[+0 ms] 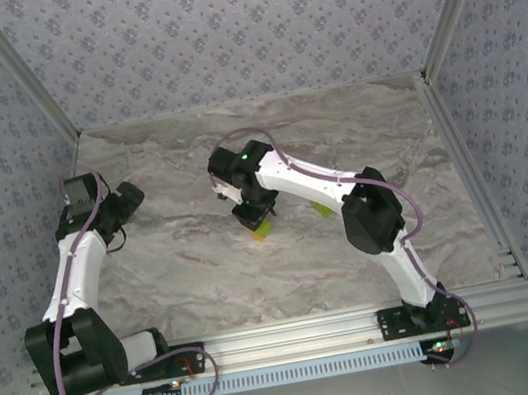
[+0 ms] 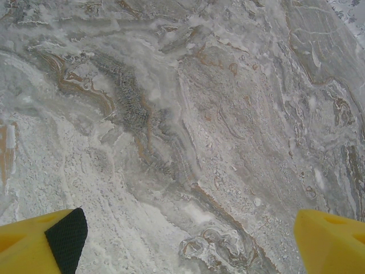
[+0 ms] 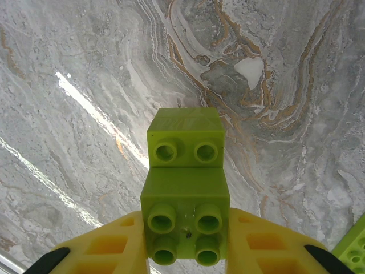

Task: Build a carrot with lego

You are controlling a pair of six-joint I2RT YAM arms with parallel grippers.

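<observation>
where the marble tabletop [image 1: 353, 122] is viewed from above, stacked lime-green bricks are seen near its centre, clamped between the fingers of the right gripper [image 3: 185, 242]. a loose lime-green brick [image 3: 351, 248] is shown just beside. the left gripper [image 2: 188, 234] is held wide apart over bare marble, well to the left.

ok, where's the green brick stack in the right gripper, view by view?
Top external: green brick stack mid-table, under the right gripper.
Right wrist: bottom centre, clamped between the yellow fingers, studs towards the camera.
Left wrist: bare marble table between the fingers of the open left gripper.
Shared landmark: the marble table. Also a loose green brick, which sits at the bottom right corner in the right wrist view.
</observation>
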